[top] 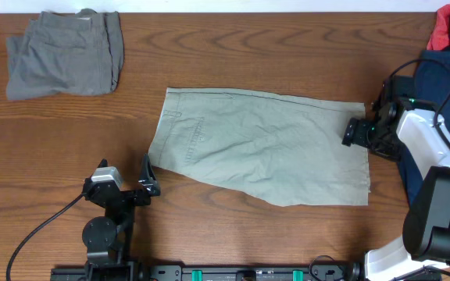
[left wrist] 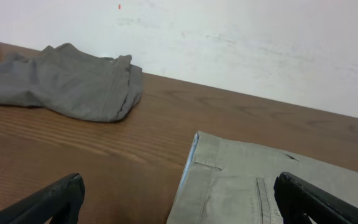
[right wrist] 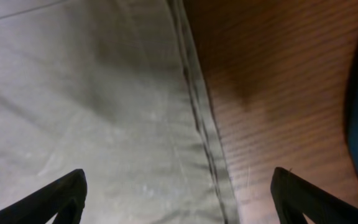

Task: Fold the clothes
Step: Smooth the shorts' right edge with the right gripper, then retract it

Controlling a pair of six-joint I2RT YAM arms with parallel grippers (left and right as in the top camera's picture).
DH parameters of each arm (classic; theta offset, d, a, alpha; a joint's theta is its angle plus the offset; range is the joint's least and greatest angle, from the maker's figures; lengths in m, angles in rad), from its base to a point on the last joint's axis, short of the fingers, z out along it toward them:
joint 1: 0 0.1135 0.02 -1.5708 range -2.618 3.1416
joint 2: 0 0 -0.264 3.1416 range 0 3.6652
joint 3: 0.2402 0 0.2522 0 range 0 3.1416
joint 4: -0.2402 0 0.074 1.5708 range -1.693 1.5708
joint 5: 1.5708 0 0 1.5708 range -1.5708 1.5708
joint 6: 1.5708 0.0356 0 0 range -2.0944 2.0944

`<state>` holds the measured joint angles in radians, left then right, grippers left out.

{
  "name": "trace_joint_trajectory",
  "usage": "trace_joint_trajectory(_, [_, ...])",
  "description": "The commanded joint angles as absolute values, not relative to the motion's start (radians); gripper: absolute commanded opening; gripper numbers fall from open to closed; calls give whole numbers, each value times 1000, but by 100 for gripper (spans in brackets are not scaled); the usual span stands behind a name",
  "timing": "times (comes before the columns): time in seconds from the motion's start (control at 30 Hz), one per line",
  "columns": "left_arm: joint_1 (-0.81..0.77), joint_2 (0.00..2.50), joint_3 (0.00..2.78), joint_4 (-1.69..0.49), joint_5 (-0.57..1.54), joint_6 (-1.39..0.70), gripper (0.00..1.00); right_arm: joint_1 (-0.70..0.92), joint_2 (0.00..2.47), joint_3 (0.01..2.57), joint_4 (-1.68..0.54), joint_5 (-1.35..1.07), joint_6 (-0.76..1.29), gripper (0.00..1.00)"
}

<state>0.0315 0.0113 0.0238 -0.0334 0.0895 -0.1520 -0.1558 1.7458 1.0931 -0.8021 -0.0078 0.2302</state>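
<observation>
The khaki-beige shorts (top: 260, 144) lie flat, folded in half, in the middle of the wooden table. My left gripper (top: 147, 178) is open and empty just off their front left corner; the left wrist view shows their back left corner between its fingers (left wrist: 179, 202). My right gripper (top: 353, 133) is open and empty over the shorts' right hem edge (right wrist: 194, 99); its fingers (right wrist: 179, 199) straddle the hem. Grey shorts (top: 65, 55) lie folded at the back left and also show in the left wrist view (left wrist: 67, 81).
A navy garment (top: 444, 86) lies at the right edge under my right arm, with a red cloth (top: 446, 23) at the back right corner. A white wall (left wrist: 229, 37) rises behind the table's far edge.
</observation>
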Motion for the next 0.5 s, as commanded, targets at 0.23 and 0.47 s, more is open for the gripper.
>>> trace_joint_trajectory(0.23, [28, 6, 4, -62, 93, -139, 98, -165, 1753, 974, -685, -16, 232, 75])
trace_joint_trajectory(0.47, [28, 6, 4, -62, 93, -139, 98, -165, 1753, 933, -627, -34, 255, 50])
